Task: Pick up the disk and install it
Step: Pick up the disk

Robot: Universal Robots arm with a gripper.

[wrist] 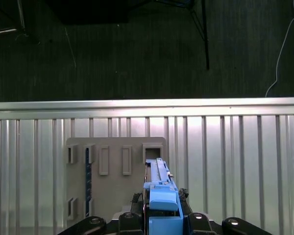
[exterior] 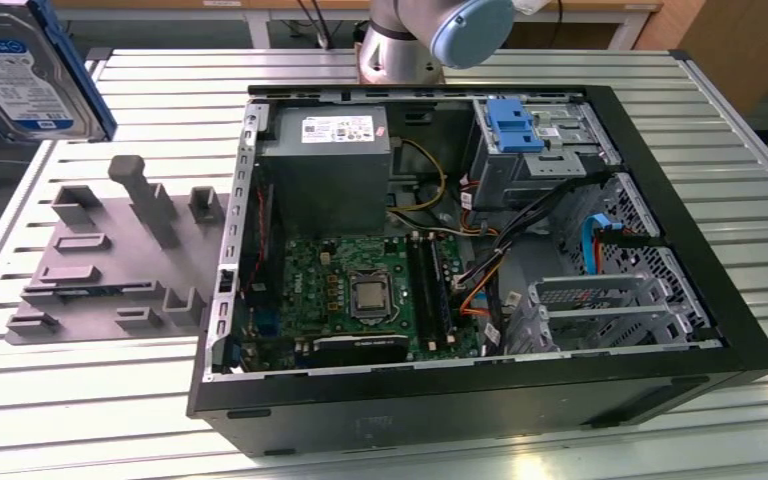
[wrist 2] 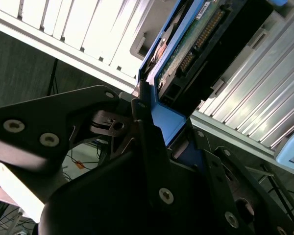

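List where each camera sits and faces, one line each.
Exterior view: off the arm, above, looking down on the open computer case; the arm shows beyond it.
First wrist view: on the wrist, looking past the gripper and its disk to the grey fixture plate.
Second wrist view: on the wrist, close along the gripper at the disk's connector edge.
Shared: all three show the disk.

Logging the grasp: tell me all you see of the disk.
The disk is a silver metal drive with a white-and-blue label in a blue plastic carrier. It is held aloft at the exterior view's left, outside the computer case. The gripper clamps the carrier's end; its green circuit board is exposed.
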